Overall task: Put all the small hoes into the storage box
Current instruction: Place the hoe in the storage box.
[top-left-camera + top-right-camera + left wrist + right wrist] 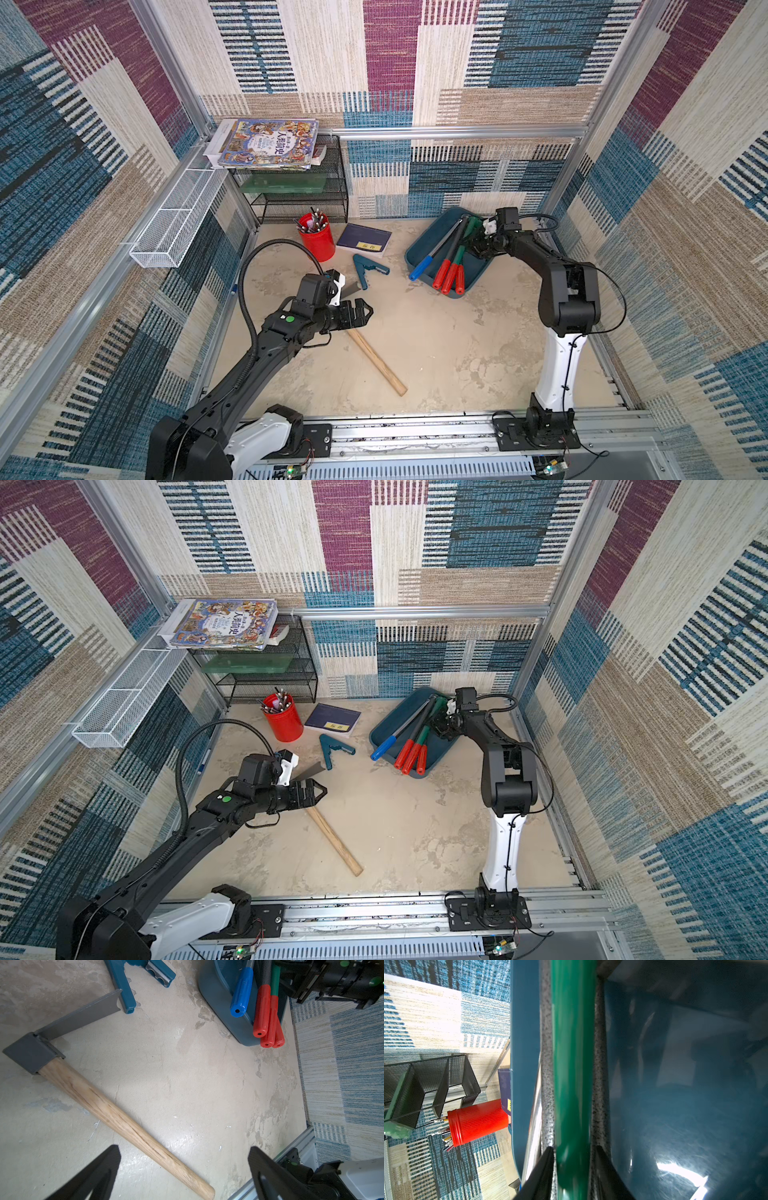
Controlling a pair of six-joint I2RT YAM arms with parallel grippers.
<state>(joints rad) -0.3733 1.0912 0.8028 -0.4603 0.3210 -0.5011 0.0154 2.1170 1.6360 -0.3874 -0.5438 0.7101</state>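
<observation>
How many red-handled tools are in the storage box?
3, side by side in the storage box, overhanging its near rim: the red handle beside the blue handle, the middle red handle, the outer red handle. The right gripper may hide more.

The beige tabletop (436, 332) carries the small hoe (376, 359) under the left gripper (366, 309) and the storage box (478, 268) under the right gripper (473, 241).
</observation>
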